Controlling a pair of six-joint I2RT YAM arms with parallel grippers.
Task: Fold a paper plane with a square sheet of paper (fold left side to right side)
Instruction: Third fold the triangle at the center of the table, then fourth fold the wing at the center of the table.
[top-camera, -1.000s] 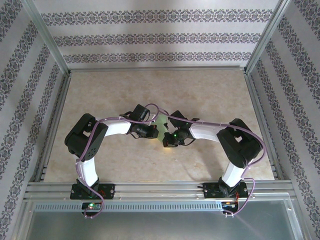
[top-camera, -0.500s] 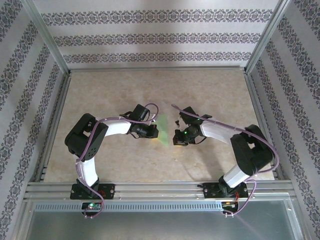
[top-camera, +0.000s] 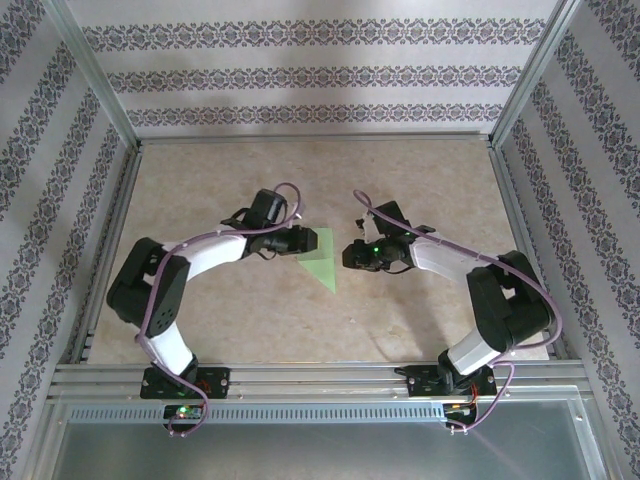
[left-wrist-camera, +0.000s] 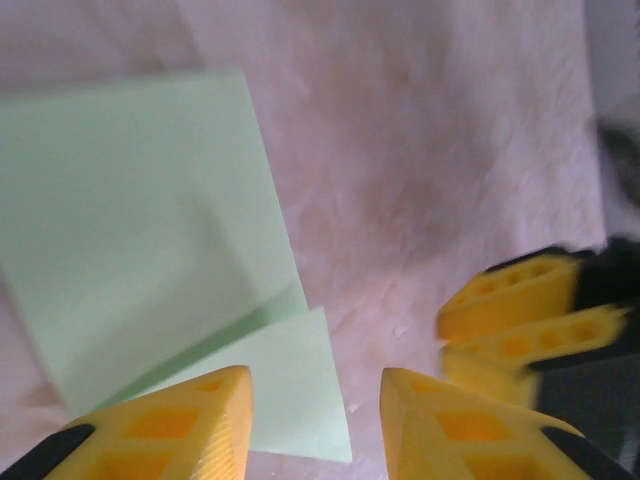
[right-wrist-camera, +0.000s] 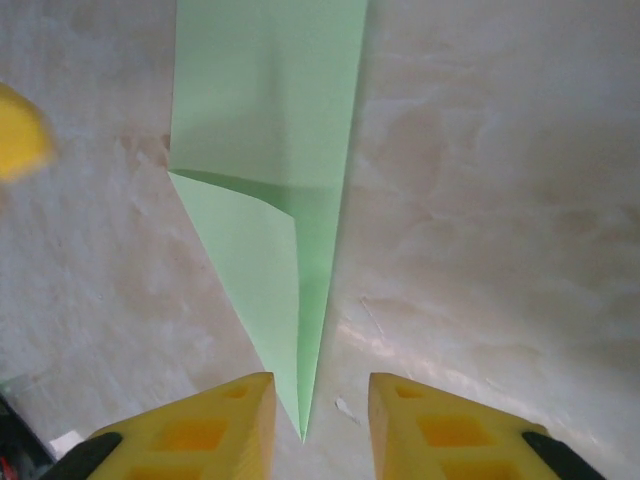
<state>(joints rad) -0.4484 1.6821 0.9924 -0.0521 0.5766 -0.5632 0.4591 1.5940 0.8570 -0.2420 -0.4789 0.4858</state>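
Left pincer (top-camera: 302, 240) first: part open, yellow fingers (left-wrist-camera: 165, 425) apart with a clear gap, nothing gripped. Sits right at the left edge of the paper (top-camera: 318, 260). On its own wrist camera, hangs over one corner of the paper (left-wrist-camera: 140, 240). Can't tell whether touching.

Right pincer (top-camera: 348, 254): also part open, nothing gripped. Faces the paper from the right, just beside it. On its own wrist camera (right-wrist-camera: 320, 430), the paper's sharp tip lines up with the gap between the fingers (right-wrist-camera: 195, 435), lying flat on the worktop (right-wrist-camera: 500, 200), not clamped. Shows blurred at the right of the left wrist view, off the paper.

Paper: roughly mid-worktop, between the two pincers, lying flat. Light green, plain, no marks.
- Top view: squarish upper part, triangular lower part, point toward the near edge.
- Right wrist view (right-wrist-camera: 265, 110): long narrow wedge, one straight long edge, tapering to a needle tip. Folded flap down one side, with a shadowed crease where it meets the wider panel.
- Left wrist view: broad panel with a smaller flap at its lower corner and a diagonal crease between the two.
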